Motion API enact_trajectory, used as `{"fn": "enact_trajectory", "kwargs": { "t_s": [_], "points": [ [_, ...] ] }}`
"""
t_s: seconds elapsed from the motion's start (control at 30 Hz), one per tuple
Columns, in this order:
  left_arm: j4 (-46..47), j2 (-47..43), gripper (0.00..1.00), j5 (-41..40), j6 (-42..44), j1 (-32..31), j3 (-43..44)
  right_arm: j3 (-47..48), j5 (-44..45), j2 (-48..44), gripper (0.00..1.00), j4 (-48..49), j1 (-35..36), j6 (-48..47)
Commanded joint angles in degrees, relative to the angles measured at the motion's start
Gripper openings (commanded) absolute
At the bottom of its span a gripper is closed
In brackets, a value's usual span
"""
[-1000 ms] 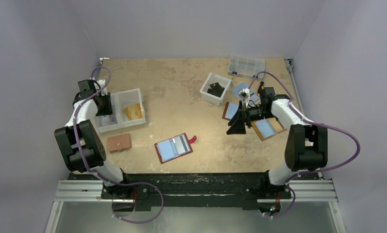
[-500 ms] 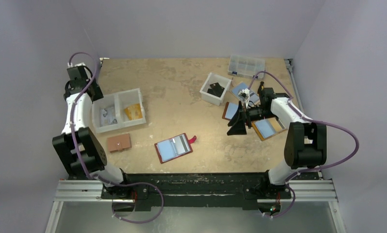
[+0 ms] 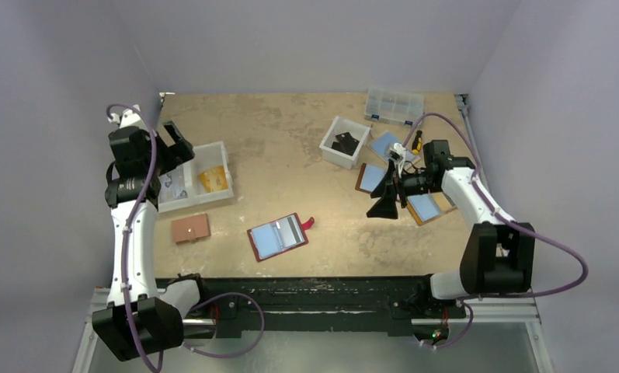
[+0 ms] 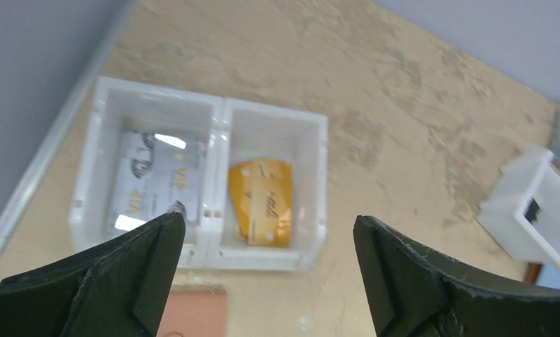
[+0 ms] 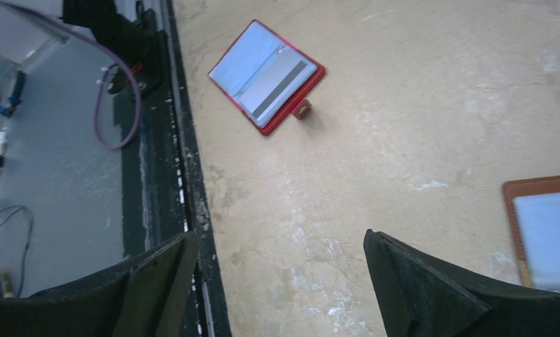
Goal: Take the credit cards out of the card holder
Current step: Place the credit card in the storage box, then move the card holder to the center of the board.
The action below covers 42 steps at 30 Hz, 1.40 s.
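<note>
Card holder (image 3: 278, 236) lies open, centre-front of table, long axis L-R, slightly tilted, strap tab (image 3: 308, 224) pointing R. Blue card (image 3: 269, 241) in L sleeve; R sleeve shows grey. Twin bin (image 4: 213, 126): pale printed card (image 4: 154, 184) L, orange card (image 4: 261, 202) R. L gripper (image 4: 266, 225) above it, spread wide, empty. R gripper (image 5: 280, 239) also wide, holding nothing.

card holder (image 3: 279, 236) open, lower centre | left gripper (image 3: 175, 141) — spread, upper left | right gripper (image 3: 384, 204) — spread, centre right
</note>
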Motion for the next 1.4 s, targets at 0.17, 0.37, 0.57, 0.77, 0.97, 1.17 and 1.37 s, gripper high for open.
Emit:
{"fn": "enact_trajectory", "kwargs": {
  "t_s": [0.17, 0.37, 0.57, 0.77, 0.97, 1.17, 1.37],
  "points": [
    [-9.60, -6.09, 0.99, 7.84, 0.20, -8.85, -0.39, -2.42, 16.01, -12.10, 0.99, 16.93, -0.23, 18.23],
    [-12.22, -8.93, 0.99, 9.05, 1.58, -15.47, -0.80, 0.74, 23.73, -17.39, 0.99, 17.08, -0.94, 21.59],
    [-13.68, -9.64, 0.99, 10.67, 1.37, -24.70, -1.25, 10.88, 32.08, -18.91, 0.99, 7.23, -3.88, 22.15],
    [-14.59, -11.27, 0.99, 14.55, -1.50, -27.80, -4.40, 13.55, 25.83, -16.05, 0.99, -3.19, -12.54, 20.52],
    [-12.78, -14.29, 0.96, 20.75, -8.06, -28.01, -13.89, 11.69, 23.57, -15.87, 0.99, -6.71, -16.31, 17.80],
    [-10.80, -13.74, 0.91, 25.84, -11.92, -28.07, -20.98, 13.22, 22.78, -14.53, 0.99, -8.61, -16.87, 16.21],
    [-9.39, -12.86, 0.88, 26.16, -13.65, -28.06, -22.92, 15.16, 22.09, -13.23, 0.99, -7.64, -16.88, 15.43]
  ]
}}
